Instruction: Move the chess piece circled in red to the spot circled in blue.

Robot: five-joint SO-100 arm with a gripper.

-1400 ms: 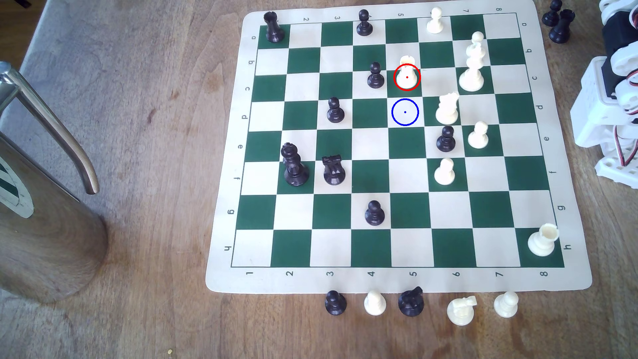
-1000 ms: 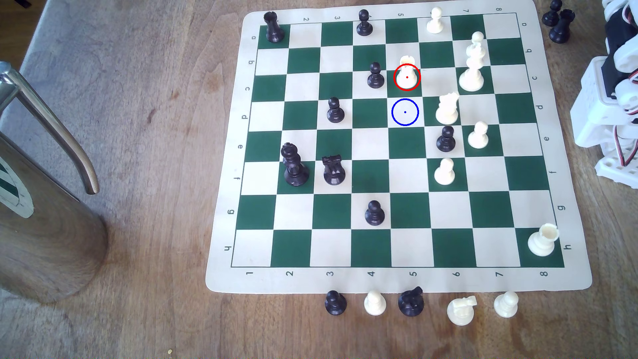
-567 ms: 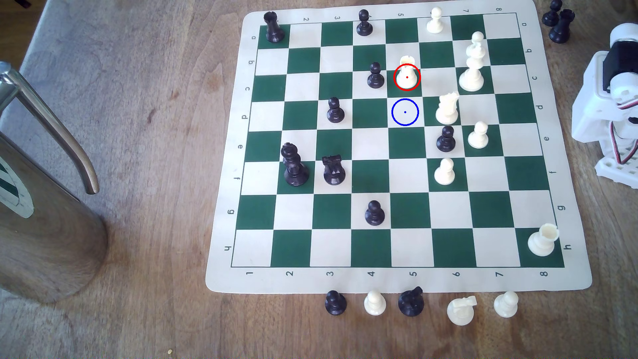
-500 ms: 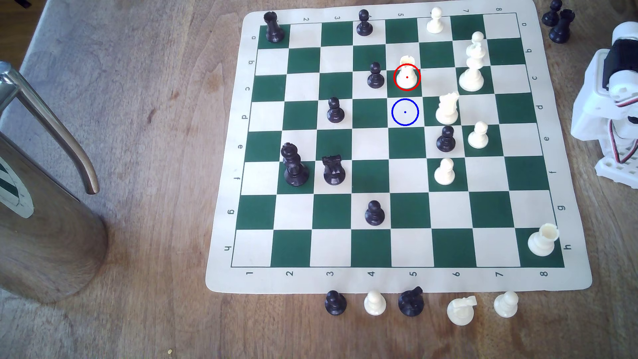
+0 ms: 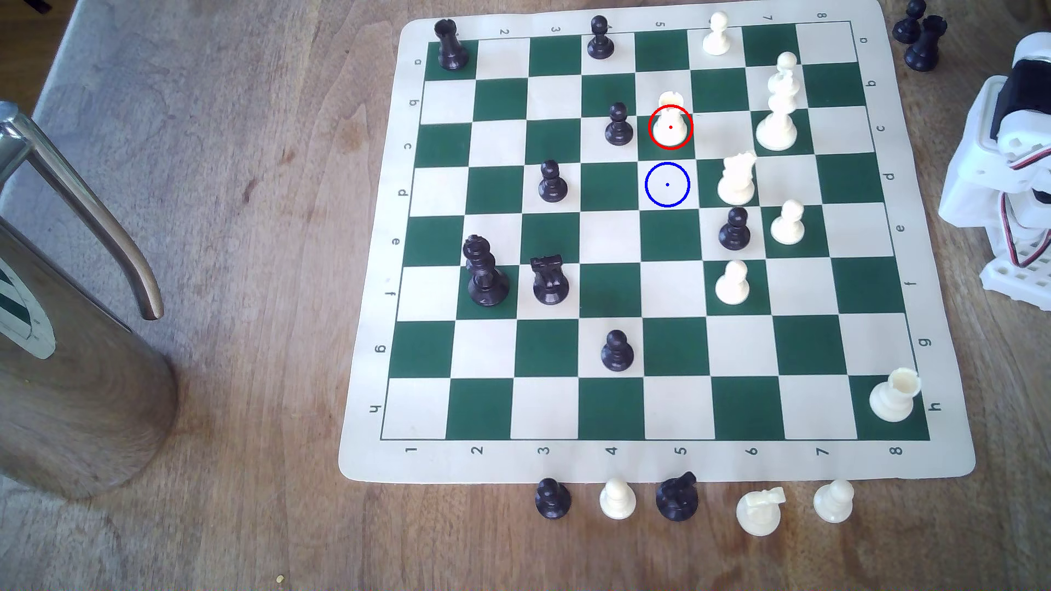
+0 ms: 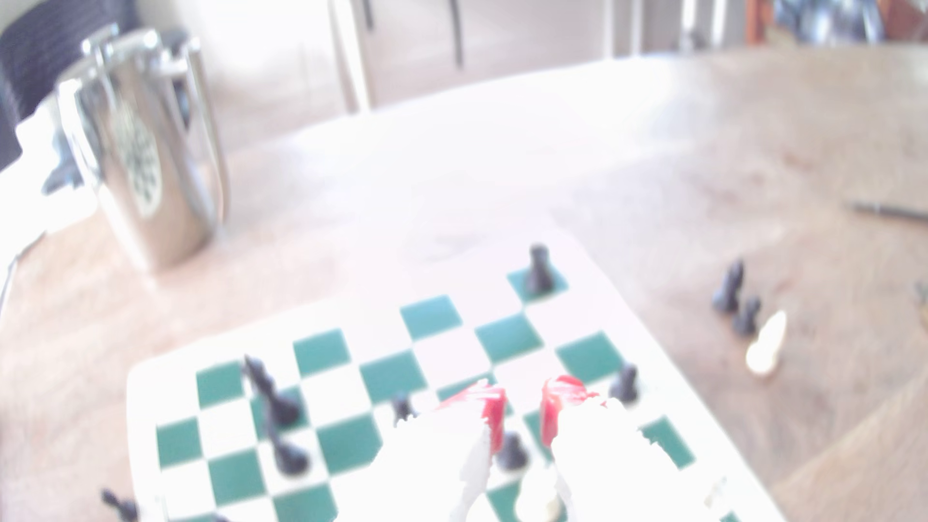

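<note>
The cream rook stands upright on a green square inside the red ring, in the board's upper middle in the exterior view. One square nearer the front is the cream square with the blue ring and dot, with nothing on it. My white arm sits off the board at the exterior view's right edge, far from the rook. In the blurred wrist view my gripper is slightly open, off the board. Its red-tipped fingers are apart with nothing held. A blurred cream piece shows low between them; I cannot tell which piece it is.
A black pawn stands just left of the rook. A cream knight stands right of the blue ring, and a tall cream piece farther right. Spare pieces line the mat's front edge. A metal jug is far left.
The arm at the exterior view's right edge has shifted: its upper links left the top right corner and the white body moved a little. No chess piece has moved.
</note>
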